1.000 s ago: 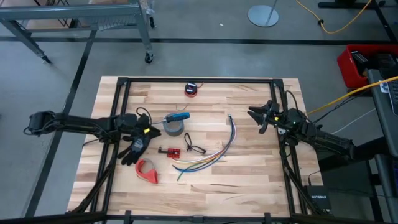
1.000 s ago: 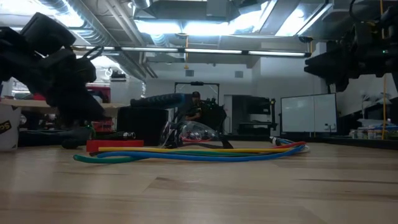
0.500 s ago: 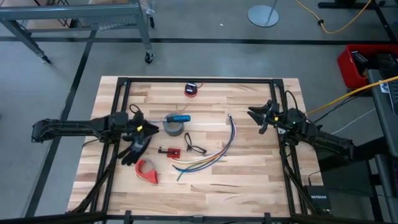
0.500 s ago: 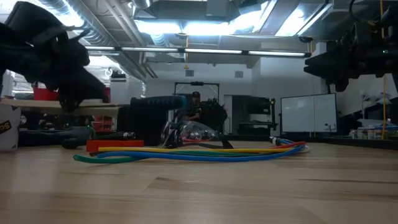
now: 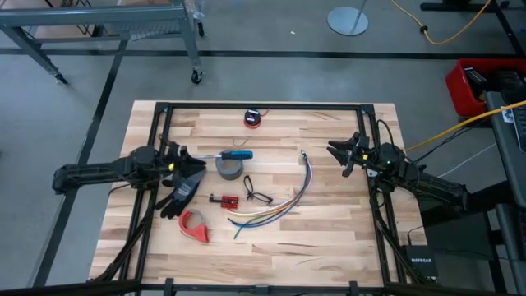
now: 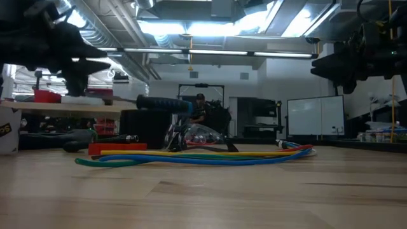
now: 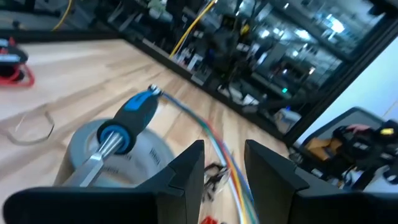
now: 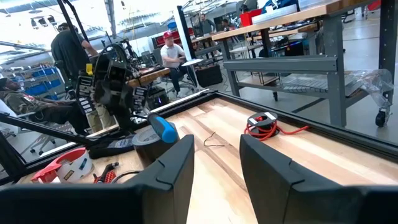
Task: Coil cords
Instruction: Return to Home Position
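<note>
Red coil [image 5: 252, 118] at 12 o'clock. My left end effector [image 5: 184, 156], right end effector [image 5: 339, 158] both apart, empty. Retract left high, clearing screwdriver [image 5: 234, 154].

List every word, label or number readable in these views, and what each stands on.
"NETGEAR": on the small black box beside the table, high view.
Dark lettering on the white container at the low view's edge: cut off, unreadable.
Label on the red tape dispenser: too blurred to read.
</note>
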`<act>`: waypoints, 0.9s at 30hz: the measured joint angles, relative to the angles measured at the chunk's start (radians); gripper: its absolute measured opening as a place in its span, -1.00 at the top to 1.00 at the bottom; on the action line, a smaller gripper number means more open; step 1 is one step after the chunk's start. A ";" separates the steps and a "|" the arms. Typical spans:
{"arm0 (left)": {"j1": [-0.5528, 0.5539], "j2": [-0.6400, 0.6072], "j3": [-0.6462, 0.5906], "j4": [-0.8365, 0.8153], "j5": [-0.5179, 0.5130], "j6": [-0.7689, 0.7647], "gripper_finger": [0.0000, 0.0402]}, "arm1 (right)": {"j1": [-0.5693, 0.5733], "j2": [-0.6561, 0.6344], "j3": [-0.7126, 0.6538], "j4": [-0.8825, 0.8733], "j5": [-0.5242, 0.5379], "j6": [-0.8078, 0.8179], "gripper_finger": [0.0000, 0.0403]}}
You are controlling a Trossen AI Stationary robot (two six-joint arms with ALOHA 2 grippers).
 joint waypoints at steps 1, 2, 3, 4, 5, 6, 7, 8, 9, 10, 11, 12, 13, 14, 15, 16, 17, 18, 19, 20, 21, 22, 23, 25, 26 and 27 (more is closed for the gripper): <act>0.000 -0.017 0.000 0.000 0.000 -0.002 0.47 | 0.000 0.000 0.000 0.000 0.000 0.000 0.34; 0.000 -0.033 0.000 0.000 0.000 -0.004 0.47 | 0.000 0.000 0.000 0.000 0.000 0.000 0.34; 0.000 -0.046 0.000 0.000 0.000 -0.005 0.47 | 0.000 0.000 0.000 0.000 0.000 0.000 0.34; 0.000 -0.057 0.000 0.000 0.000 -0.005 0.47 | 0.000 0.000 0.000 0.000 0.000 0.000 0.34; 0.000 -0.069 0.000 0.000 0.000 -0.003 0.47 | 0.000 0.000 0.000 0.000 0.000 0.000 0.34; 0.000 -0.078 0.000 -0.001 0.000 0.000 0.47 | 0.000 0.000 0.000 -0.001 0.000 0.000 0.34; 0.000 -0.085 0.000 0.000 0.000 0.000 0.47 | 0.000 0.000 0.000 -0.001 0.000 0.000 0.34; 0.000 -0.091 0.000 0.000 0.000 -0.002 0.47 | 0.000 0.000 0.000 -0.001 0.000 0.000 0.34; 0.000 -0.090 0.000 0.000 0.000 -0.003 0.47 | 0.000 0.000 0.000 -0.001 0.000 0.000 0.34; 0.000 -0.090 0.000 -0.001 0.000 -0.003 0.47 | 0.000 0.000 0.000 -0.001 0.000 0.000 0.34; 0.000 -0.090 0.000 -0.001 0.000 -0.001 0.47 | 0.000 0.000 0.000 -0.001 0.000 0.000 0.34; 0.000 -0.090 0.000 -0.001 0.000 0.001 0.47 | 0.000 0.000 0.000 -0.001 0.000 0.000 0.34; 0.000 -0.090 0.000 -0.001 0.000 0.002 0.47 | 0.000 0.000 0.000 -0.001 0.000 0.000 0.34; 0.000 -0.090 0.000 -0.001 0.000 0.003 0.47 | 0.000 0.000 0.000 -0.001 0.000 0.000 0.34; 0.000 -0.090 0.000 -0.001 0.000 0.003 0.47 | 0.000 0.000 0.000 -0.001 0.000 0.000 0.34; 0.000 -0.090 0.000 -0.001 0.000 0.003 0.47 | 0.000 0.000 0.000 -0.001 0.000 0.000 0.34; 0.000 -0.090 0.000 -0.001 0.000 0.003 0.47 | 0.000 0.000 0.000 -0.001 0.000 0.000 0.34; 0.000 -0.090 0.000 -0.001 0.000 0.003 0.47 | 0.000 0.000 0.000 -0.001 0.000 0.000 0.34; 0.000 -0.090 0.000 -0.001 0.000 0.003 0.47 | 0.000 0.000 0.000 -0.001 0.000 0.000 0.34; 0.000 -0.090 0.000 -0.001 0.000 0.003 0.47 | 0.000 0.000 0.000 -0.001 0.000 0.000 0.34; 0.000 -0.090 0.000 -0.001 0.000 0.003 0.47 | 0.000 0.000 0.000 -0.001 0.000 0.000 0.34; 0.000 -0.090 0.000 -0.001 0.000 0.003 0.47 | 0.000 0.000 0.000 -0.001 0.000 0.000 0.34; 0.000 -0.090 0.000 -0.001 0.000 0.003 0.47 | 0.000 0.000 0.000 -0.001 0.000 0.000 0.34; 0.000 -0.090 0.000 -0.001 0.000 0.003 0.47 | 0.000 0.000 0.000 -0.001 0.000 0.000 0.34; 0.000 -0.090 0.000 -0.001 0.000 0.003 0.47 | 0.000 0.000 0.000 -0.001 0.000 0.000 0.34; 0.000 -0.090 0.000 -0.001 0.000 0.003 0.47 | 0.000 0.000 0.000 -0.001 0.000 0.000 0.34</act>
